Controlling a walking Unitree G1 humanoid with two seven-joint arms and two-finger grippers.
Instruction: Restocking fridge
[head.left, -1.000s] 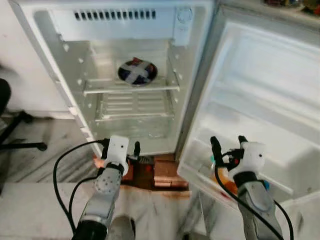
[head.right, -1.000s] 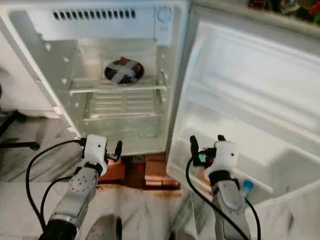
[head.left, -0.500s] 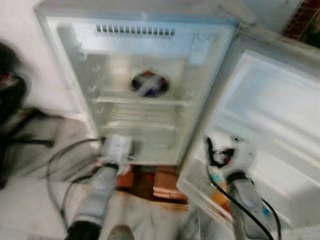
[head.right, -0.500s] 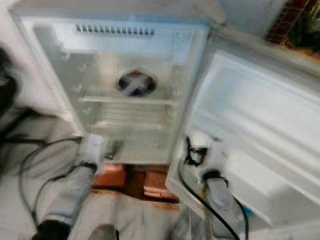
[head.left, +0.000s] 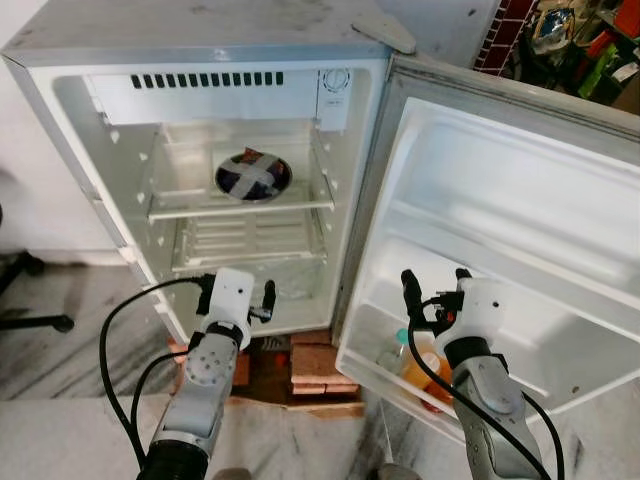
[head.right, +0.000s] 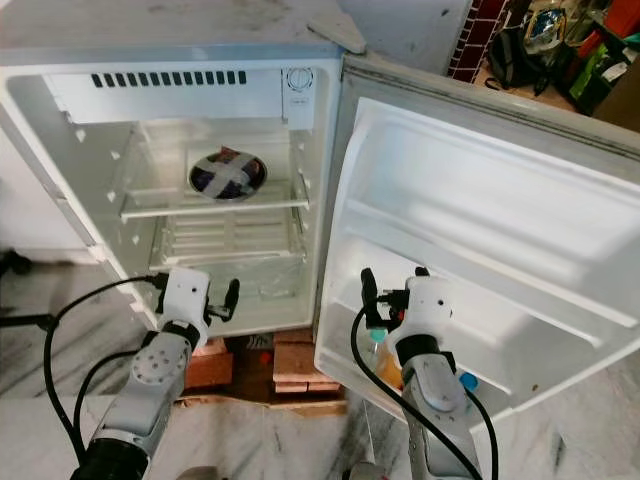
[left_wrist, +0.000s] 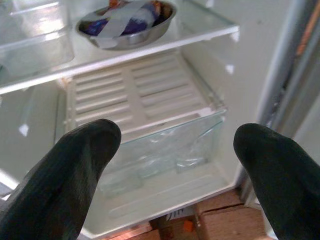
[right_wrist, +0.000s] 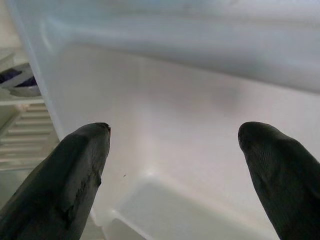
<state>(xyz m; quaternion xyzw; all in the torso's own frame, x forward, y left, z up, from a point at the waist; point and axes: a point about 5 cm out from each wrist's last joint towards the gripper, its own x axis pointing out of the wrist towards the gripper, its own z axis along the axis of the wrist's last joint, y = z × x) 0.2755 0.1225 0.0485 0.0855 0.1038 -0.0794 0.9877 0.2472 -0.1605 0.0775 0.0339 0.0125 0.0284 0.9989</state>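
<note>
Fridge (head.left: 100, 150) stands open, door (head.left: 520, 230) swung wide to the right. Metal bowl (head.left: 253, 175) sits on the upper glass shelf (head.left: 190, 208). Left gripper (head.left: 240, 300) hovers before the crisper drawer (left_wrist: 165, 145), fingers spread, empty. Right gripper (head.left: 433, 290) faces the door's inner wall above the bottom bin (head.left: 375, 345) holding bottles (head.left: 418, 362), fingers spread, empty.

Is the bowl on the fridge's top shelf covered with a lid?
No: the bowl has only grey tape strips crossed over its open top.

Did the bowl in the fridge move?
No. The bowl sits on the same glass shelf as before; the camera moved, not the bowl.
</note>
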